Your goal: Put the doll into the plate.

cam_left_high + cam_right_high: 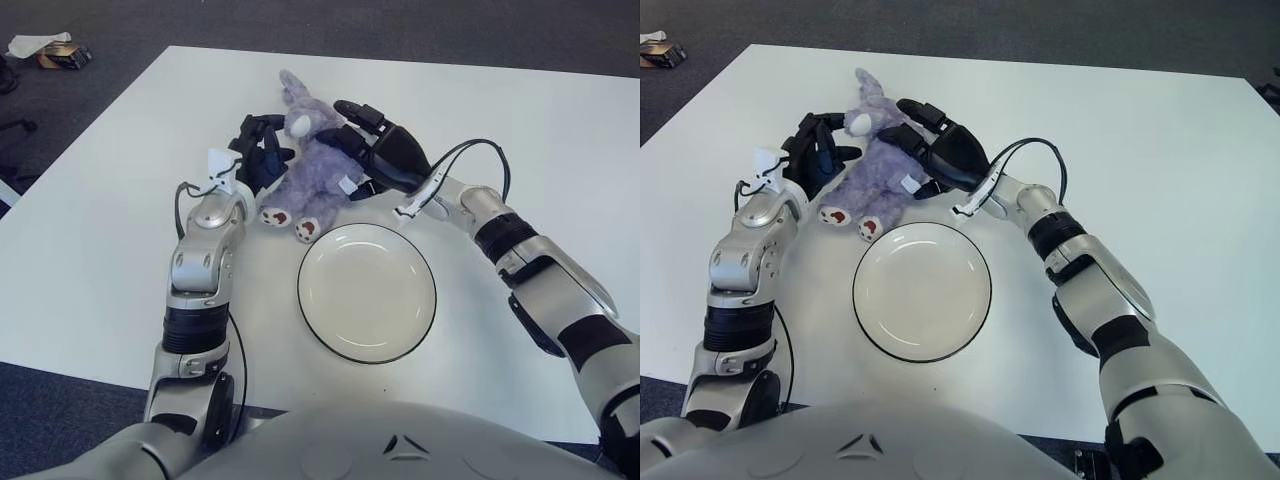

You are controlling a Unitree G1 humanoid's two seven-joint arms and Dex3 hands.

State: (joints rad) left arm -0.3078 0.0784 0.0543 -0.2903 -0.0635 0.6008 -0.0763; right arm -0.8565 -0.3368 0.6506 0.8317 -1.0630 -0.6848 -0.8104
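Two hands are pressed in on the doll (312, 170) from either side, and it looks like the grasp is just being made. The purple plush lies on the white table (90, 260), head pointing away from the robot and feet toward the plate (366, 291), which sits empty just in front of it; one foot is almost at the rim. The left hand (258, 155) is against the doll's left flank, its dark fingers curled toward the body. The right hand (385, 152) comes across from the other side, fingers laid over the doll's chest and shoulder, still mostly spread and only starting to close around it. Whether either hand has a firm hold I can't tell; the doll appears to be resting on the table.

So the lift hasn't happened yet, by my reading. Next the two hands need to squeeze together, raise the doll clear, bring it the short way toward the robot over the plate, and let go there.
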